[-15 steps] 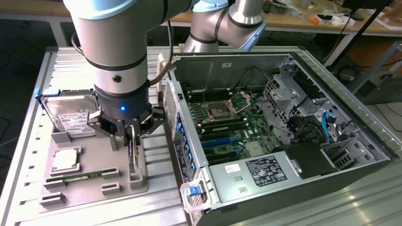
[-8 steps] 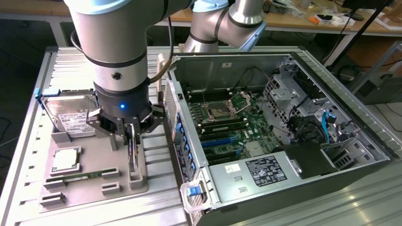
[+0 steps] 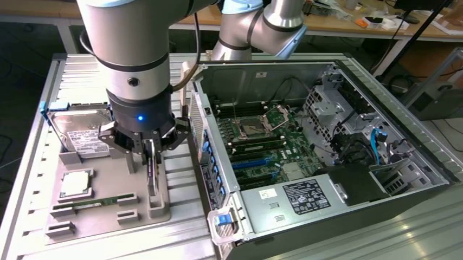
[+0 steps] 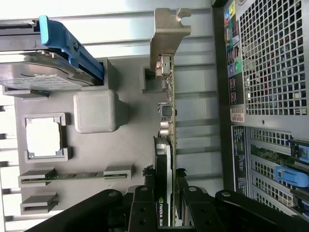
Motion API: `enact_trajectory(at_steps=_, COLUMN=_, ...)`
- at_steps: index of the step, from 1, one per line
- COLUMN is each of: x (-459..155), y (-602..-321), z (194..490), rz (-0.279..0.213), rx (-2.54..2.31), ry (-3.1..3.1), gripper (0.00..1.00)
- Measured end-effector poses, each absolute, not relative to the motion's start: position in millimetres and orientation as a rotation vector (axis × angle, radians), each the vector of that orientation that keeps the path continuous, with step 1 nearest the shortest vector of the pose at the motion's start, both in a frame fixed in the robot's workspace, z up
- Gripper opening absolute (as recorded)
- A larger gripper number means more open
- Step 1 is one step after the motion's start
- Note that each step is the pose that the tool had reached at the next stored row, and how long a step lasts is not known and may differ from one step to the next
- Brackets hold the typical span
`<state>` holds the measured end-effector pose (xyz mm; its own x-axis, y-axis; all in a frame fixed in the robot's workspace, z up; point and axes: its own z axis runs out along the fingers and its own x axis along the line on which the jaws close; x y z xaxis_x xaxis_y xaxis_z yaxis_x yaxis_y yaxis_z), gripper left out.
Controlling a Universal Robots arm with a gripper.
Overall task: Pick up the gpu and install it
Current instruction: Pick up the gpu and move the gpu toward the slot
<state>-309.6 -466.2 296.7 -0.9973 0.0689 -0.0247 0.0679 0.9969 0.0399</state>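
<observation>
The gpu (image 3: 153, 181) hangs on edge just above the grey holder tray (image 3: 108, 168), just outside the open computer case (image 3: 239, 73). My gripper (image 3: 150, 154) holds it from above, one finger on each face of the card. In the wrist view the gpu (image 4: 166, 121) runs edge-on away from the camera, its pale metal bracket (image 4: 166, 38) at the far end. There my gripper (image 4: 165, 193) is shut on the dark heatsink end, and the black fingers (image 4: 145, 198) press both sides. The card's lower edge is already clear of the holder.
The tray also holds a silver hard drive (image 3: 79, 132), a processor (image 3: 76, 183) and a green memory stick (image 3: 101, 201). The case's side wall (image 3: 206, 157) rises right beside the card. Inside lies the motherboard (image 3: 278, 154) with blue slots (image 3: 253, 161) and a power supply (image 3: 304, 197).
</observation>
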Motion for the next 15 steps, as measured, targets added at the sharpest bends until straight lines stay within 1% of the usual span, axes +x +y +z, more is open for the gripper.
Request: enact_trajectory(at_steps=15, x=-309.6, y=-466.2, z=314.6, rz=0.061, rx=0.107, ry=3.113, gripper=0.27)
